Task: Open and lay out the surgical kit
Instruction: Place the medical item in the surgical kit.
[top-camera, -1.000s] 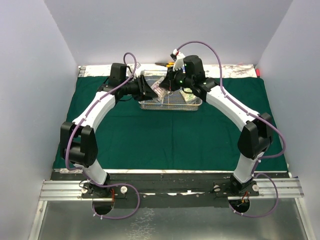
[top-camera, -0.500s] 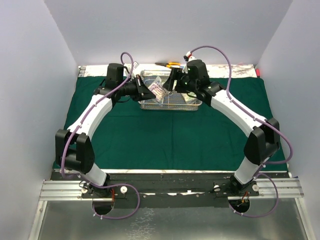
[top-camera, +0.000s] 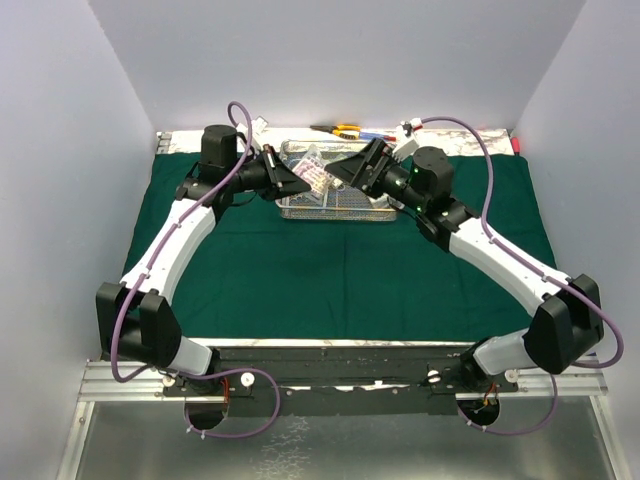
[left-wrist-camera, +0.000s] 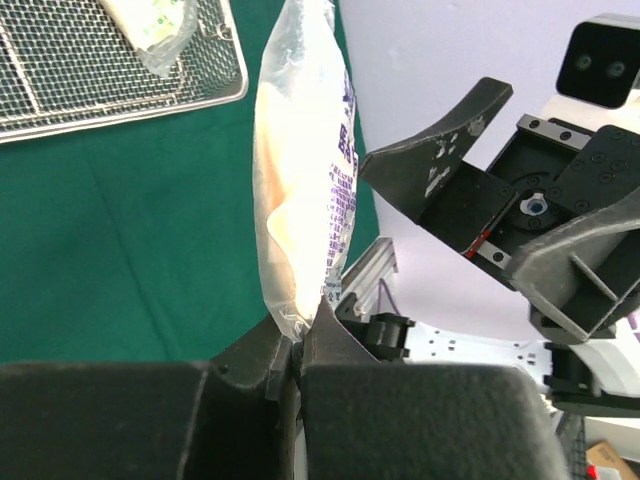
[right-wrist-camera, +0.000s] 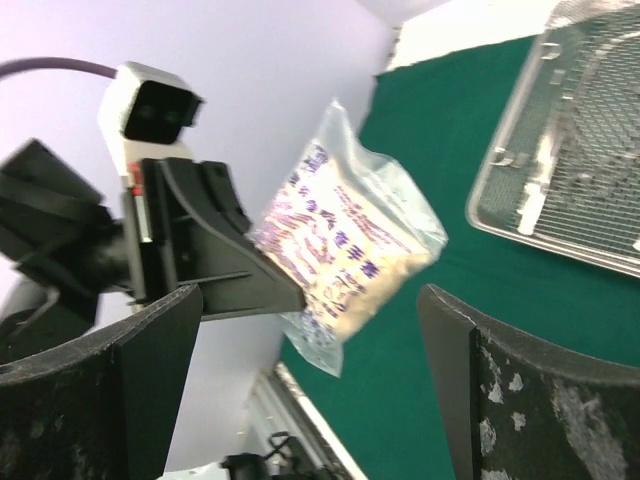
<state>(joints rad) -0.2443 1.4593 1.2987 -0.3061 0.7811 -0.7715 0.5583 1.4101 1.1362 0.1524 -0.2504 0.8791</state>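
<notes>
The left gripper (top-camera: 292, 180) is clamped on a clear packet (top-camera: 316, 181), which it holds above the left end of the wire-mesh tray (top-camera: 340, 211). The tray lies on the dark green cloth (top-camera: 330, 270) near the middle of its far edge. The left arm rises from the near-left corner and bends inward, wrist pointing right. The right arm stretches high over the table from the near-right corner. The right gripper (top-camera: 350, 170) faces the packet with its jaws spread; whether it touches the packet cannot be told here. Past the cloth's far edge lie a yellow-handled tool (top-camera: 345, 129) and pens (top-camera: 378, 134), partly hidden.

From the left wrist, the fingertips (left-wrist-camera: 330, 340) pinch the packet's lower edge. The packet stands upright, edge-on, with purple print. A tray corner holding a second packet (left-wrist-camera: 150, 30) is cut off at the top left. The right gripper's fingers stand apart from the held packet.

From the right wrist, wide-set fingers (right-wrist-camera: 100, 390) frame the packet and touch neither side. The tray at right is blurred.
</notes>
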